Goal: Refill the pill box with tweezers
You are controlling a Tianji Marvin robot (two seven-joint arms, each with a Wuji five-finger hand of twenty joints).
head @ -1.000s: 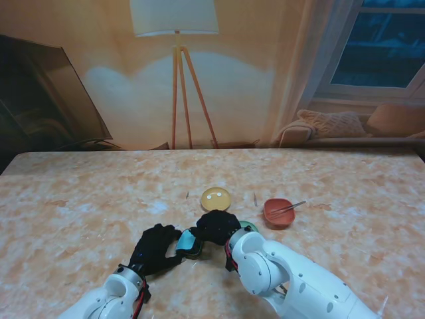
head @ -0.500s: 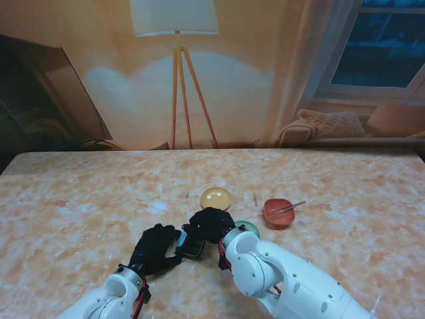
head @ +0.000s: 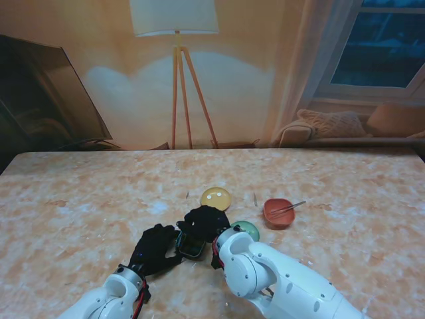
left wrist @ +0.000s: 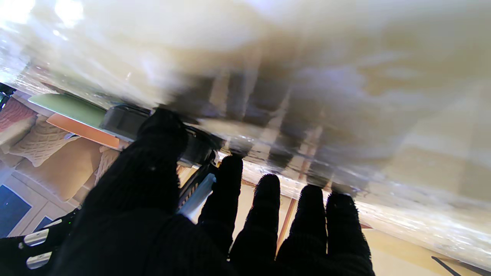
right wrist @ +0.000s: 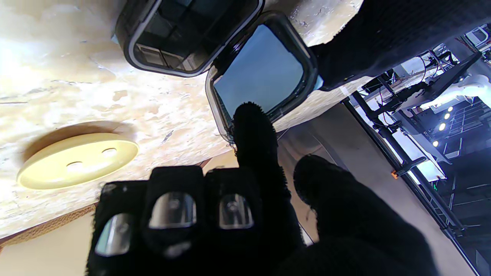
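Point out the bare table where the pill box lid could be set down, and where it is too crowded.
Bare marble lies left of the left hand, and on the far side of the yellow dish. Crowded: the right hand on the pill box, green dish, and red bowl holding the tweezers.

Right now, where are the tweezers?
Stand view: the tweezers rest across the red dish, right of the yellow dish, away from both robot hands.

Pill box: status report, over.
Pill box open, lid swung out. Left hand steadies the box; right hand has one finger on the lid rim. Tweezers lie across the red bowl, unpicked.
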